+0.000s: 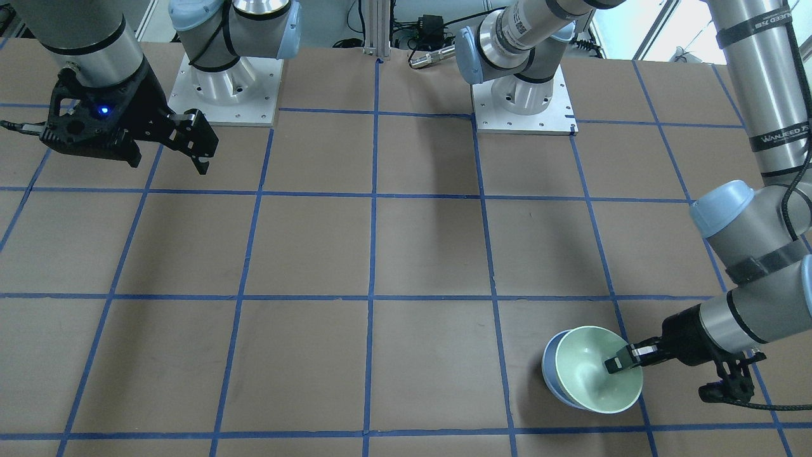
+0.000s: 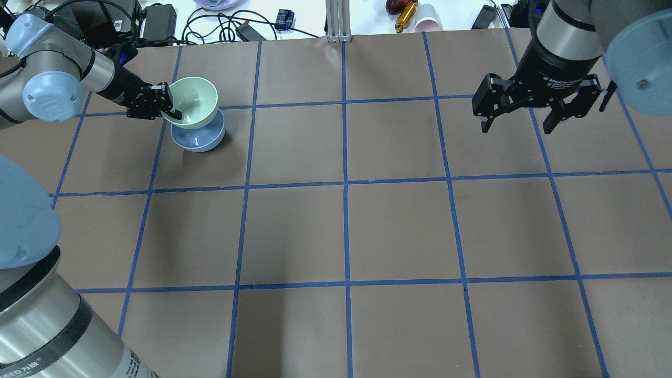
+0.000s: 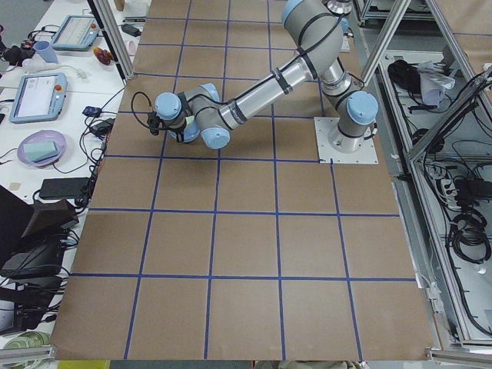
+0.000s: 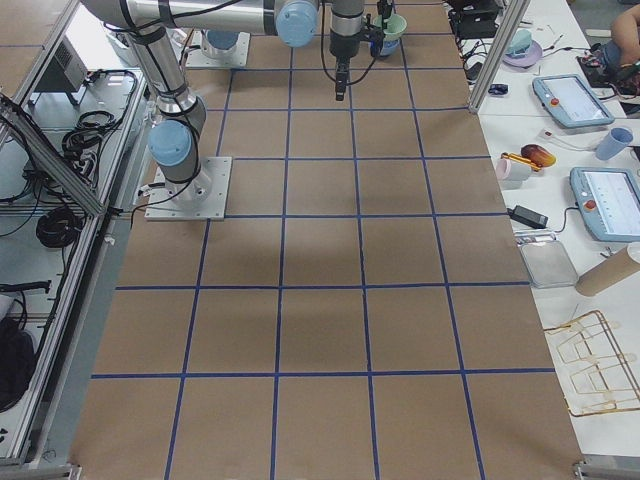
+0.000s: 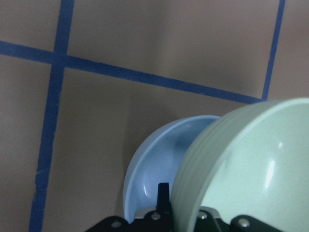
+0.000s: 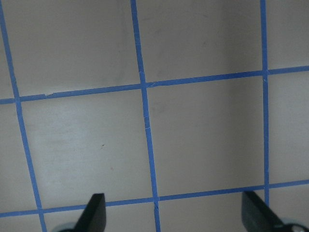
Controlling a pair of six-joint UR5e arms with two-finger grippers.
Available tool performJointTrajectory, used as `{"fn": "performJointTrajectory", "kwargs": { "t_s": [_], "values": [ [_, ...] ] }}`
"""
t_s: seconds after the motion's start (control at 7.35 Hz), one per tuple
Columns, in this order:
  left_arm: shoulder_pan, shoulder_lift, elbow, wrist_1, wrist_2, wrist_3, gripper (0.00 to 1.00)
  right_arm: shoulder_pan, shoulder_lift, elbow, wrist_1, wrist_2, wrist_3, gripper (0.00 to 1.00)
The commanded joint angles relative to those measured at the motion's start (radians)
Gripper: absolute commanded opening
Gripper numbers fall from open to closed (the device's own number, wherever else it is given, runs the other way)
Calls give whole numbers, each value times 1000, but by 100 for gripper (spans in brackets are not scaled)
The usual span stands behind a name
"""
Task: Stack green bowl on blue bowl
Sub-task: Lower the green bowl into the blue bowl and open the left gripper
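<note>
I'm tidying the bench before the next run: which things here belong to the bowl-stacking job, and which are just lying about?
In the job:
green bowl, gripped at its rim by the left gripper
blue bowl, under it

Lying about:
pink cup, black power brick and cables, beyond the table
right gripper, open and holding nothing

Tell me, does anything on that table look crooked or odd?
Only the pale mint-green plastic bowl: pinched at its rim by the left gripper, it is tilted and off-centre over the light periwinkle-blue plastic bowl rather than nested flat. Nothing looks spilled or damaged.
</note>
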Motion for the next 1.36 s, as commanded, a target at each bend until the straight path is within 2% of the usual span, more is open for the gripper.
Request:
{"fn": "performJointTrajectory", "kwargs": {
  "t_s": [0.0, 0.14, 0.41, 0.68, 0.82, 1.09, 1.22],
  "values": [
    [-1, 23, -16, -2, 12, -3, 84, 0, 0, 0, 0, 0, 0, 100],
    [-2, 44, -14, -16, 13, -6, 100, 0, 0, 0, 0, 0, 0, 100],
    [-4, 89, 6, -90, 16, -12, 100, 0, 0, 0, 0, 0, 0, 100],
    [-19, 142, 29, -142, 106, -15, 100, 0, 0, 0, 0, 0, 0, 100],
    [-57, 179, 30, -148, 119, -33, 100, 0, 0, 0, 0, 0, 0, 100],
    [-157, 265, 32, -174, 265, -131, 100, 0, 0, 0, 0, 0, 0, 100],
    [-181, 317, 30, -227, 280, -135, 100, 0, 0, 0, 0, 0, 0, 100]
  ]
}}
